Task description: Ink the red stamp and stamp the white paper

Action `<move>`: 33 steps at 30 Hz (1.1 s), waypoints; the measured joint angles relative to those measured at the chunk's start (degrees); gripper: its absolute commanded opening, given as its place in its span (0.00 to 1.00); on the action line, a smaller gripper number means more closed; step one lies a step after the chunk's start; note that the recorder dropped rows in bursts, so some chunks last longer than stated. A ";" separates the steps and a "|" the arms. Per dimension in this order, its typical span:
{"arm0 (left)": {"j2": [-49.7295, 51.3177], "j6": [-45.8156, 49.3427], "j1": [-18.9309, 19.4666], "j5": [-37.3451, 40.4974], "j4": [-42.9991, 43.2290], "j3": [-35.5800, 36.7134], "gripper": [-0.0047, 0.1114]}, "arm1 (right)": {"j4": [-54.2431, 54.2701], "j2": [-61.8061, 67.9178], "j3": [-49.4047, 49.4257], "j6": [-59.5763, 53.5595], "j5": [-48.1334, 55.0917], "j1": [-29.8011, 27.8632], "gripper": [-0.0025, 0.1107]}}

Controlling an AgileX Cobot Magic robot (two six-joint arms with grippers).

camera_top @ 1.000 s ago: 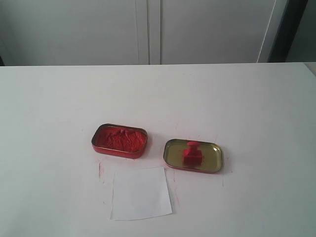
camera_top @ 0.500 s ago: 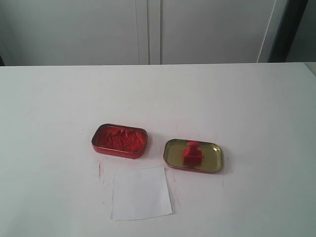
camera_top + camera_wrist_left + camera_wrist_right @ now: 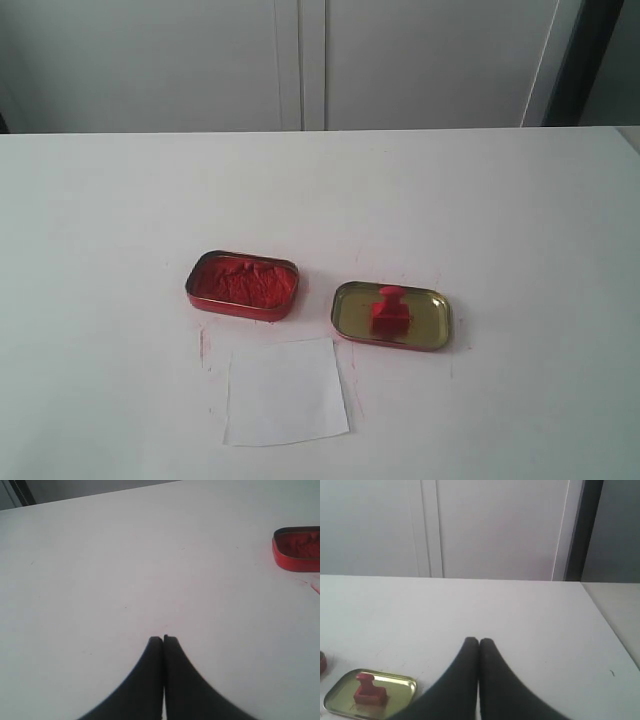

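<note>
Red stamp (image 3: pixel 389 312) upright in gold lid (image 3: pixel 428 316); red paste (image 3: pixel 240 281) in tin (image 3: pixel 238 308)

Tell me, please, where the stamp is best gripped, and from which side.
Probably by its round knob, coming from above: the stamp stands upright in the lid, knob up, and the lid's raised edge would hinder a low sideways approach.

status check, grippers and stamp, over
Left gripper shut, empty. Right gripper shut, empty. Red stamp upright in gold lid, untouched. White paper bare, nothing blocking.
</note>
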 measured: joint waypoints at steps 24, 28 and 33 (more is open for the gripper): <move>0.00 0.00 0.00 0.00 0.00 0.00 0.04 | 3.09 34.08 -15.94 0.00 13.62 0.00 0.02; 0.00 0.00 0.00 0.00 0.00 0.00 0.04 | 3.19 34.08 -15.94 0.00 13.62 0.00 0.02; 0.00 0.00 0.00 0.00 0.00 0.00 0.04 | 3.52 34.08 -15.94 0.00 13.73 0.00 0.02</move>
